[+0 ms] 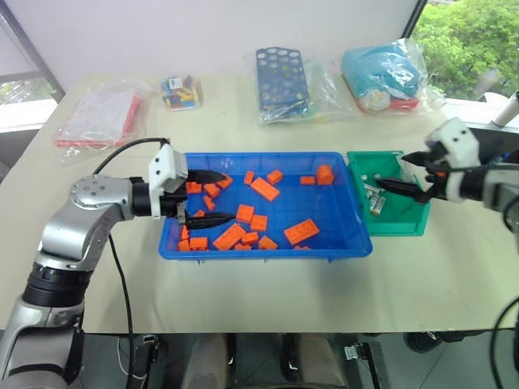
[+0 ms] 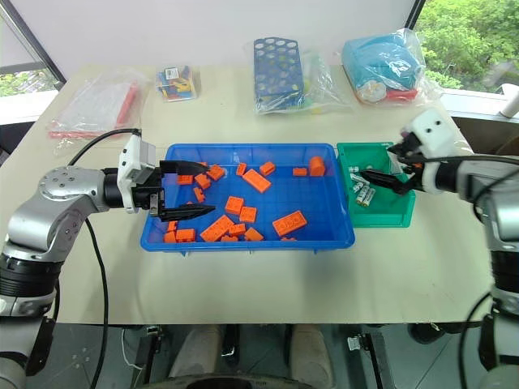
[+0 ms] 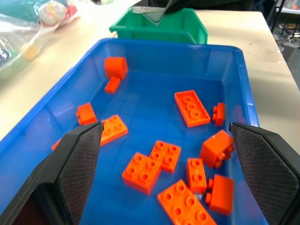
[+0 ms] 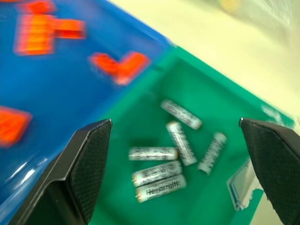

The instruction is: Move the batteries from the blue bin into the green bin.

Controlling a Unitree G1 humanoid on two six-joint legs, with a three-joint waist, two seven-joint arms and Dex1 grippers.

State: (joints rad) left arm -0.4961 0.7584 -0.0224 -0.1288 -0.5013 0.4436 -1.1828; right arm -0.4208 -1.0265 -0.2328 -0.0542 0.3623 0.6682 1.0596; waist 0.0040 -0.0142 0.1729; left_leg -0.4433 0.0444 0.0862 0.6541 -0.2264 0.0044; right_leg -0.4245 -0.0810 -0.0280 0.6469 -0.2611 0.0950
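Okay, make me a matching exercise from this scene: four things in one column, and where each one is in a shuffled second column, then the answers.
1. batteries
2. orange bricks
3. left hand
4. right hand

A. open over the blue bin's left end
B. scattered in the blue bin
C. open over the green bin
D. lying in the green bin

Pairs: 1-D, 2-B, 3-A, 4-C

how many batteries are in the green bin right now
6 batteries, all loose on the floor of the green bin; more could be hidden.

Glossy plastic blue bin (image 1: 340,243); printed metallic batteries (image 4: 180,143).
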